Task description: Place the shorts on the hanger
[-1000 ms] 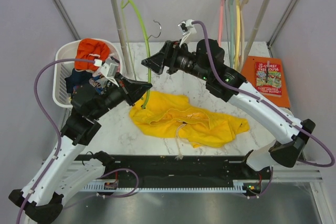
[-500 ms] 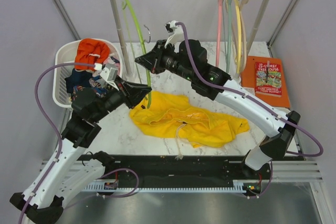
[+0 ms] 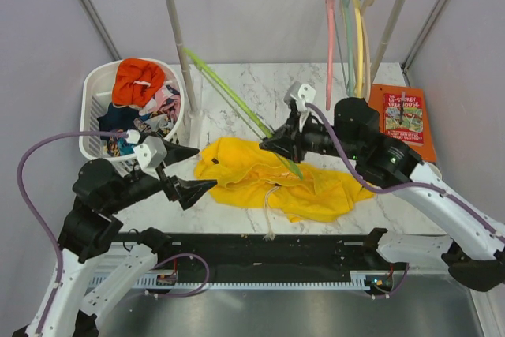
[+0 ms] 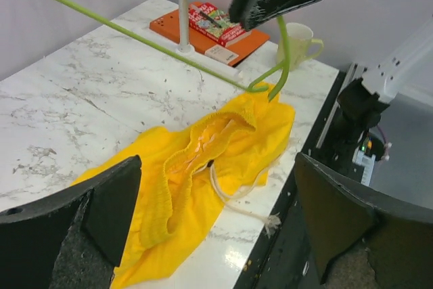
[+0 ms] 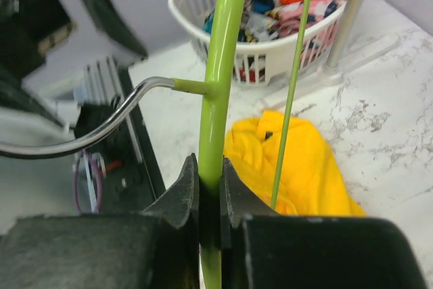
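While the right gripper (image 5: 210,170) pinches the thin green hanger (image 5: 226,32), the left gripper (image 3: 203,169) gapes beside crumpled yellow shorts (image 3: 252,167).

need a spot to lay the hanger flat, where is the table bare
The table is bare at the back, between the rack post and the book, and in a strip between the basket and the shorts, under the open left gripper. The middle is crowded: shorts, hanger and the right gripper clamped on it.
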